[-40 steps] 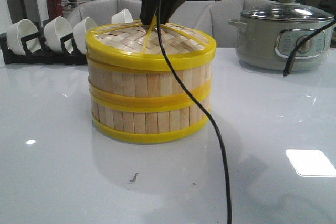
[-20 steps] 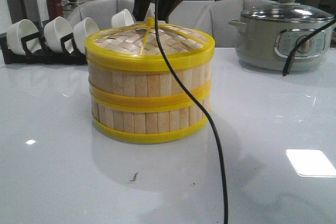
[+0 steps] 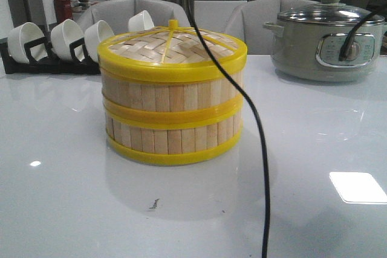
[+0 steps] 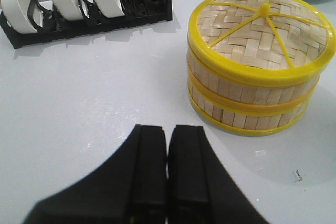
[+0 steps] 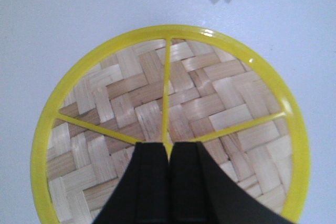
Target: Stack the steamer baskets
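Standing stacked, steamer baskets, lid on top

A woven lid, racked white bowls, a grey-green pot, perhaps chairs behind.

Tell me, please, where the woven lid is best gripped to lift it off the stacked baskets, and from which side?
Probably the small yellow knob at the centre of the lid, coming straight down from above. The lid lies flat on the steamer baskets, its rim flush with the top band, so the raised knob looks like the only graspable part.
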Robot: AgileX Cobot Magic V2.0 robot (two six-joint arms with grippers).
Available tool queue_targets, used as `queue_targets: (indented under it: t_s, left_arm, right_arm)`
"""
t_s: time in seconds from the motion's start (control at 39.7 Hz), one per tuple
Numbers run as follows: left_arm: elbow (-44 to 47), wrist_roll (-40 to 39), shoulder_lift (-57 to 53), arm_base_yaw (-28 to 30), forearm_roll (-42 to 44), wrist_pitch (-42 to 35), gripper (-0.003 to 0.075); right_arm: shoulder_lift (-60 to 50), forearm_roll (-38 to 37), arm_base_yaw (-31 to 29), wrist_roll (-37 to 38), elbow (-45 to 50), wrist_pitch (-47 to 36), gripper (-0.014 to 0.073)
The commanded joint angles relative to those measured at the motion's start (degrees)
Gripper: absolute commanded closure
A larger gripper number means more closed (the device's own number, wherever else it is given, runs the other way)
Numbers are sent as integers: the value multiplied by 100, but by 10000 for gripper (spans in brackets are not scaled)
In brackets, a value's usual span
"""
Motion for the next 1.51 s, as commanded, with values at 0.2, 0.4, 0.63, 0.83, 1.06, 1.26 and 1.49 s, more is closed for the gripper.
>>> queue_targets:
  t_s: [0.2,0.4,0.63,0.83,1.06,1.26,1.49]
  left_arm:
    - [-165,-25,14,-34,176,-476,634]
    - [-165,-25,14,-34,176,-511,634]
    - [-165,-25,14,-34,176,-511,634]
    - [-165,-25,14,-34,176,-526,634]
    - [-165,-25,14,-34,176,-562,634]
    - [-165,-25,14,-34,176,-572,634]
    - [-165,-25,14,-34,176,-640,634]
  right_arm:
    - [-1163,-526,-141,-46,-218,-11,566]
    - [-1904,-672,-168,-46,112,122,566]
    - [-2969,-1132,-168,-4,1069,213,566]
    - [-4099,-1143,-168,118,2048,54,566]
    - [-5384,-1255,-168,278,3163,-230,566]
    - [-6508,-1351,-168,278,4287,-317,566]
    - [-7354,-1370,-168,305,5282,-334,566]
